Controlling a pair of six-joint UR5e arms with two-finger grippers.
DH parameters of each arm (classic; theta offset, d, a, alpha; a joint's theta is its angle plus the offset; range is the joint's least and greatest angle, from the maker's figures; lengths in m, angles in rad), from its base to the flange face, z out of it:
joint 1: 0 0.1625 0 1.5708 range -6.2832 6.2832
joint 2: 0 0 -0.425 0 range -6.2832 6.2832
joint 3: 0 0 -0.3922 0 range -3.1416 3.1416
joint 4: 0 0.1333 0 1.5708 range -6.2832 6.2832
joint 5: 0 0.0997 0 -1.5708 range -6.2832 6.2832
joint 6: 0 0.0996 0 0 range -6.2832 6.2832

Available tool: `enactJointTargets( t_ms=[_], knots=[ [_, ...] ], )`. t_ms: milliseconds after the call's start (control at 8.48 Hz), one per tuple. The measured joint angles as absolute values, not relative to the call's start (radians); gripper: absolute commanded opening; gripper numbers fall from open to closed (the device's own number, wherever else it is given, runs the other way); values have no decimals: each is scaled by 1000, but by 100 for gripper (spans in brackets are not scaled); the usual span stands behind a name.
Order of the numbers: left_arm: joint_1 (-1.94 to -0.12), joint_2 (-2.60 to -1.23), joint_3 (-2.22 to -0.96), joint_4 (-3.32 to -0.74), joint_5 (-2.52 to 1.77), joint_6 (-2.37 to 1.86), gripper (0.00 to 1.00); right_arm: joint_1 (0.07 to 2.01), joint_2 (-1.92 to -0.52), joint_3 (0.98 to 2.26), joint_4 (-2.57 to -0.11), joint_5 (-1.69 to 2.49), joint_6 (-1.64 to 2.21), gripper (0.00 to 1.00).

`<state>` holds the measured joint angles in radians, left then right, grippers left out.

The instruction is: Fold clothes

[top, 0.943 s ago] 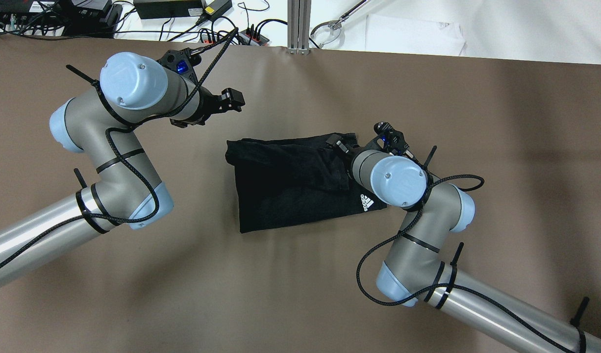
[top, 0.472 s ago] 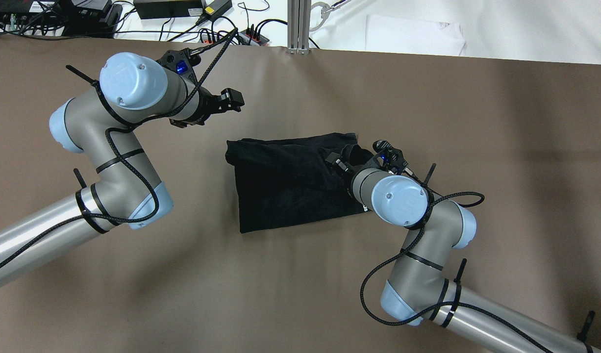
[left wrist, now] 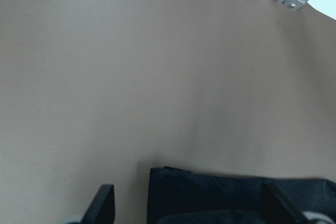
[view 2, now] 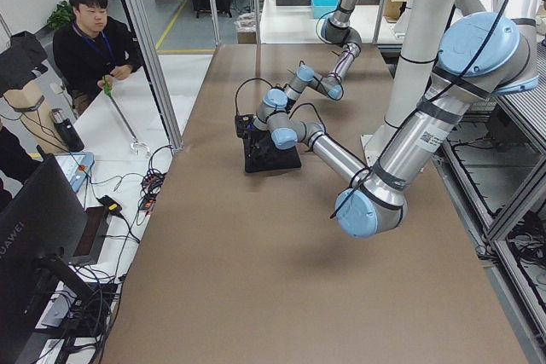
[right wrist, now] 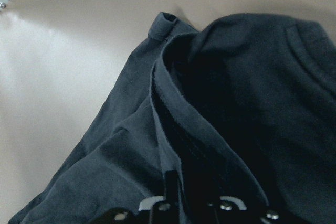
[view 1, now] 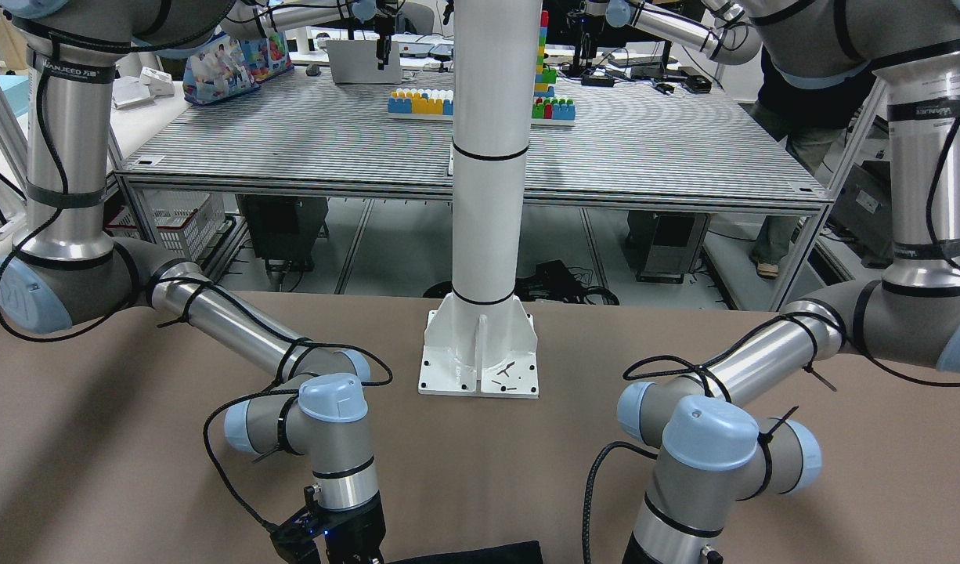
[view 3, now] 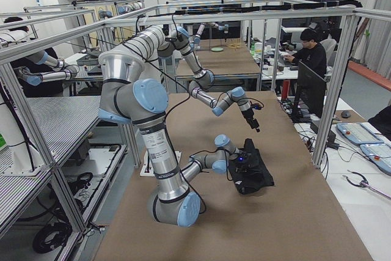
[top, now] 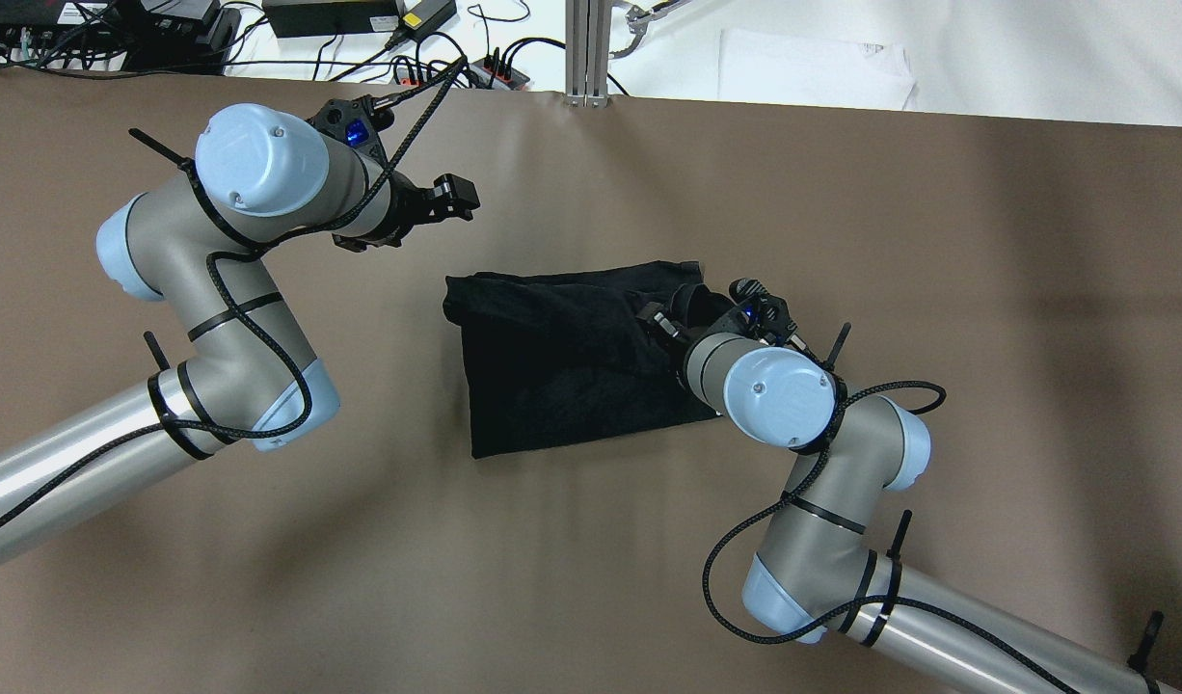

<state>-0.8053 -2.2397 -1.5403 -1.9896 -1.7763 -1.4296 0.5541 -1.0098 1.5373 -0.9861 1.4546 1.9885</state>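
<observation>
The black garment (top: pixel 562 366) lies folded at the table's middle, and its far edge shows in the left wrist view (left wrist: pixel 236 198). My right gripper (top: pixel 660 323) is low over the garment's right part. In the right wrist view its jaws are closing on a raised fold of the garment (right wrist: pixel 210 108). My left gripper (top: pixel 456 198) hovers open and empty above the bare table, beyond the garment's far left corner. Its fingers (left wrist: pixel 104 203) stand wide apart.
The white pillar's base plate (view 1: pixel 480 360) is bolted at the robot's side of the table. An aluminium post (top: pixel 588 48), cables and power supplies (top: pixel 331 14) line the far edge. A white sheet (top: pixel 813 67) lies beyond it. An operator (view 2: pixel 94 40) sits at the far side.
My right gripper has moved toward the robot along the garment's right part, with raised fabric following it. The white logo is now hidden under the arm. The left arm has not moved.
</observation>
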Motion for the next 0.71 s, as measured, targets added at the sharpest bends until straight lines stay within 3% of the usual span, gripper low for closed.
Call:
enactJointTargets(
  t_ms=[354,589,707],
  knots=[
    [-806,-2237,-1542,-1990,-1775,-1430,100,605,-997,1526,-988,1444,1978,0],
    [-806,-2237,-1542,-1990,-1772,-1432,100,673,-953,1434,-989,1435,1962,0],
    [-805,-2237,-1542,-1990,-1771,-1432,100,704,-917,1367,-988,1434,1951,12]
  ],
)
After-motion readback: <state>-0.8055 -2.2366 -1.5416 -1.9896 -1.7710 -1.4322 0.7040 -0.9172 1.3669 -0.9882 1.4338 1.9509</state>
